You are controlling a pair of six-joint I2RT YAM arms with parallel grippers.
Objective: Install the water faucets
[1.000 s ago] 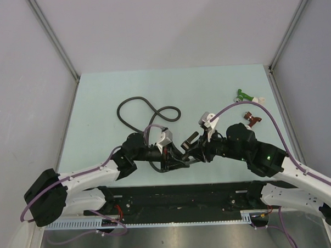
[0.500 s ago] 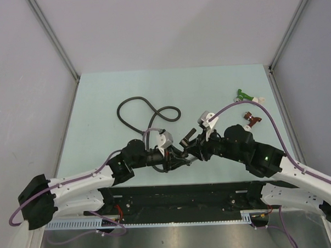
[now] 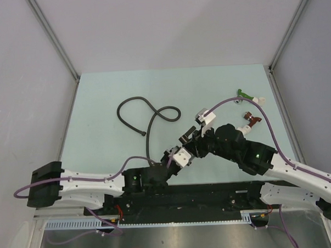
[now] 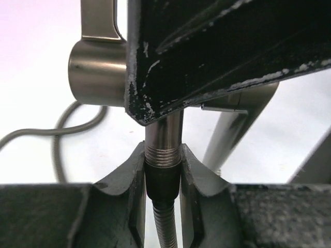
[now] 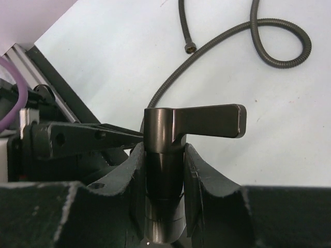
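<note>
- The right gripper [image 5: 164, 157] clamped the slim dark grey-brown metal faucet [image 5: 161, 129] by its round body, fingers pressed on both sides, with the flat arm pointing right in the wrist view.
- The left gripper [image 4: 163, 173] had its fingers pinched narrowly around the dark end nut of the coiled dark flexible metal hose [image 4: 164, 230]. The nut sat directly under the faucet's threaded stub.
- Both grippers met above the front middle of the pale green table [image 3: 98, 99].
- The hose's loop lay on the table behind them.
- A small green fitting [image 3: 243, 93] and a small dark-red fitting [image 3: 252, 119] lay well apart to the right.
</note>
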